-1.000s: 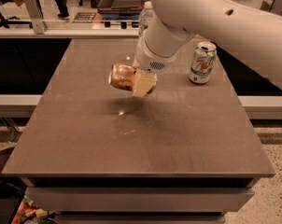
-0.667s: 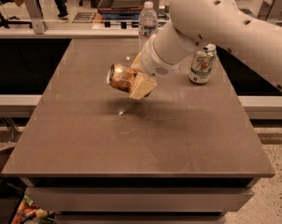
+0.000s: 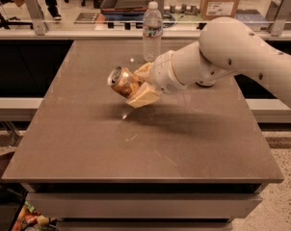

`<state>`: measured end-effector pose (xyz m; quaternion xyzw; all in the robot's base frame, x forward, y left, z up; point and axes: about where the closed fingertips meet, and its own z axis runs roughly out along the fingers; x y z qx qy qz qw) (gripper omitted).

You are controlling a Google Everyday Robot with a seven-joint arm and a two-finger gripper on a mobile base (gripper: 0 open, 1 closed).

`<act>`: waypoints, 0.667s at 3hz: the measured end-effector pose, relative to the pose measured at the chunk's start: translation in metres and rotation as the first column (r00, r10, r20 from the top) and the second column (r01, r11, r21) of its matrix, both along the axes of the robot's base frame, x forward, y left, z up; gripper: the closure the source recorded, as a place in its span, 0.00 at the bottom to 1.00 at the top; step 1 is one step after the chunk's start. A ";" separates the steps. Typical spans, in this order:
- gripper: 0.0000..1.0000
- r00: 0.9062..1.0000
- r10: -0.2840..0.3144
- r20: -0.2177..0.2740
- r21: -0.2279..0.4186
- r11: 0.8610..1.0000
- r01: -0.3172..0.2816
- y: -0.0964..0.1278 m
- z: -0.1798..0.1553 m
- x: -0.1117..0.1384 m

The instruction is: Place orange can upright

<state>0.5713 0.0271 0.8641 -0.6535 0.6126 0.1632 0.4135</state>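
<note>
The orange can (image 3: 121,82) has an orange-gold label and a silver end. It is held above the brown table (image 3: 87,143), lying tilted with its silver end pointing up and to the left. My gripper (image 3: 138,88) is shut on the can, with tan fingers (image 3: 144,97) above and below it. The white arm reaches in from the right and crosses over the table's right half.
A clear plastic water bottle (image 3: 152,32) stands upright near the table's far edge, just behind the gripper. The arm hides the spot at the far right of the table. A glass rail and a room with boxes lie beyond the table.
The arm has swung lower and more level, and now covers the white-and-green can at the right. The can stays in the gripper, at about the same place above the table.
</note>
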 end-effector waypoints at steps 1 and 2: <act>1.00 1.000 -0.019 0.000 0.108 0.994 0.019 0.001 -0.004 -0.009; 1.00 0.999 -0.039 0.017 0.213 0.976 0.034 0.001 -0.010 -0.013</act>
